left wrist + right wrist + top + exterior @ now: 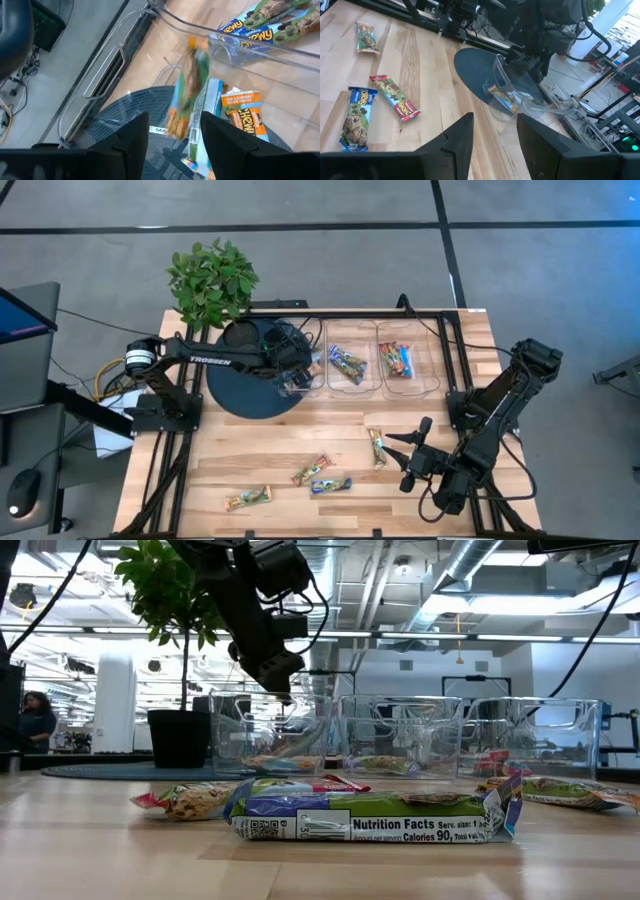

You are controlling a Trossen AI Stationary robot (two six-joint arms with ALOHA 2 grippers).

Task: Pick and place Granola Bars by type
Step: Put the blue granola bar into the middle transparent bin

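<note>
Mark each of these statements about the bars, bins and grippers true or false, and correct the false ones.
1. Four wrapped granola bars lie loose on the wooden table. True.
2. The left gripper hangs over the leftmost clear plastic bin. True.
3. The right gripper is carrying a blue-wrapped bar. False: nothing is between its fingers.
4. The middle clear bin holds red-orange bars. False: it holds blue-wrapped bars.
5. A potted green plant stands at the table's far left corner. True.

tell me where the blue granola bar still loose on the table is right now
In the high view the blue granola bar lies near the table's front edge, about mid-table, close to the red bar beside it, left of the right gripper.
</note>
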